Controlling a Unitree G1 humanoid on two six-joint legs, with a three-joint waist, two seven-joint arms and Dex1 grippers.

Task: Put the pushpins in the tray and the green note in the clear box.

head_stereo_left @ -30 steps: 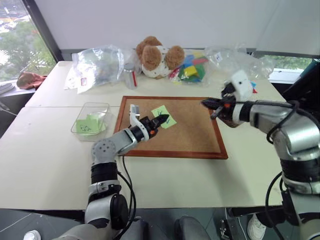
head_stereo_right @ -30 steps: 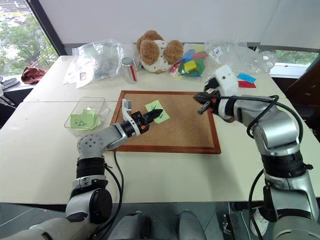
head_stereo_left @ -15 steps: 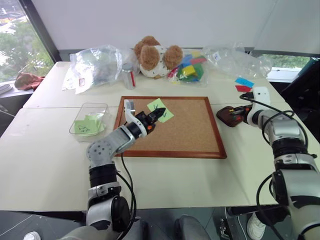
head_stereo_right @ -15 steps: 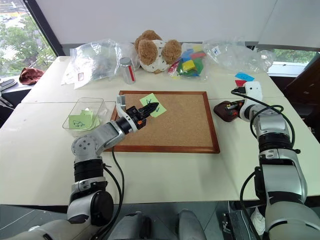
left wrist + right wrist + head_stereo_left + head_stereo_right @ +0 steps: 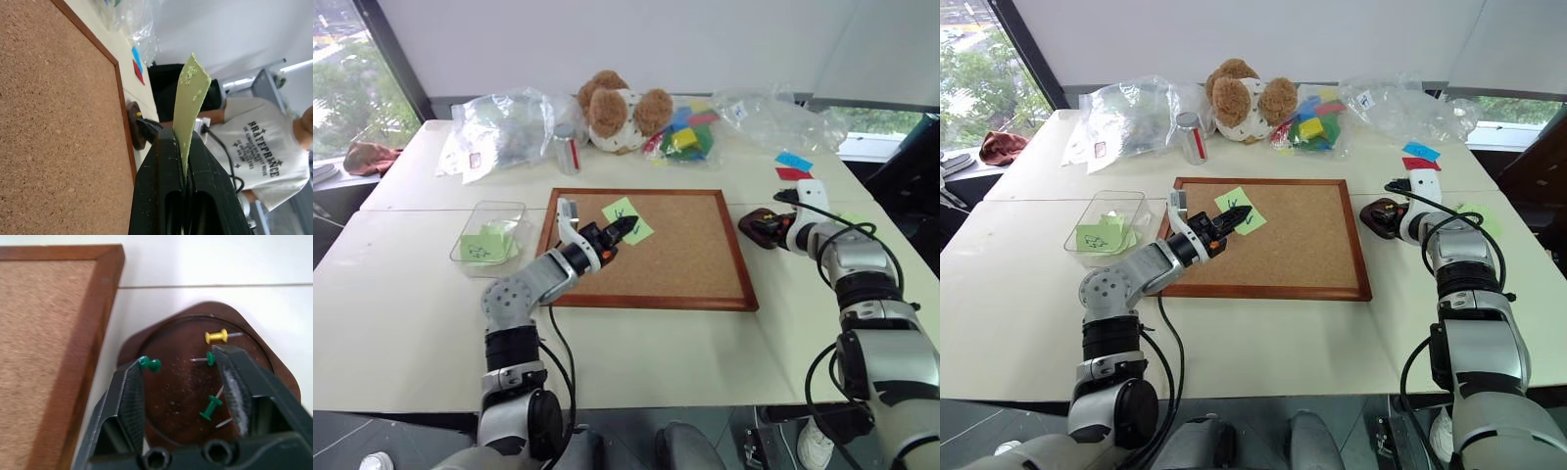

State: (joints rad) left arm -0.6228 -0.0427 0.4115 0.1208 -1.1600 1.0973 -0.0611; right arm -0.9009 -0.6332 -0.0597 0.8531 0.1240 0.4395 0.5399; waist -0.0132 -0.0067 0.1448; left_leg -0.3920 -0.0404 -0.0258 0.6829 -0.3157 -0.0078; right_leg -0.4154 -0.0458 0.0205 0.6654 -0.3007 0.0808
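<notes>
Releasing pins: my right fingers (image 5: 181, 382) have sprung apart over the tray (image 5: 161, 352); left fingers (image 5: 625, 230) stay clenched on the green note (image 5: 628, 216).

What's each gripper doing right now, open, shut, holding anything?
Left gripper: shut on the green note.
Right gripper: open over the tray, holding nothing.

head eyes: high, forward-down over corkboard (image 5: 646, 245) | wrist views: close, perhaps sharing tray (image 5: 195, 387)
</notes>
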